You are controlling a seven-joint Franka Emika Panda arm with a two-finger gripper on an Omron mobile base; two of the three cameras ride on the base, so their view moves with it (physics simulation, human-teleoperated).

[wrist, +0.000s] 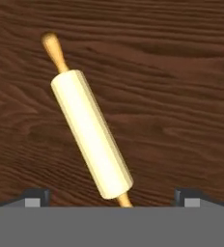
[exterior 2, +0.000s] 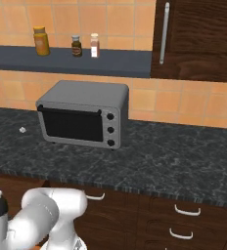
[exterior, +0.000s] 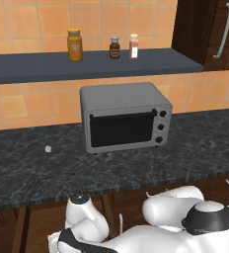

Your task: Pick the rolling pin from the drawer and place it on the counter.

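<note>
No readable labels on my feeds. Hand cam: end effector (wrist: pixel 112 197) spread wide over pin (wrist: pixel 91 132) lying diagonal on drawer (wrist: pixel 172 96) floor; base cams: oven (exterior: pixel 125 116) on counter (exterior: pixel 200 143).

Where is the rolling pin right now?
In the hand view, the rolling pin lies flat and slantwise on the wooden floor of the drawer, its near end between the tips of the open gripper.

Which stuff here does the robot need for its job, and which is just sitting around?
Needed: rolling pin, drawer, counter, pincer.
Sitting around: toaster oven, three jars on the shelf, cabinet.
</note>
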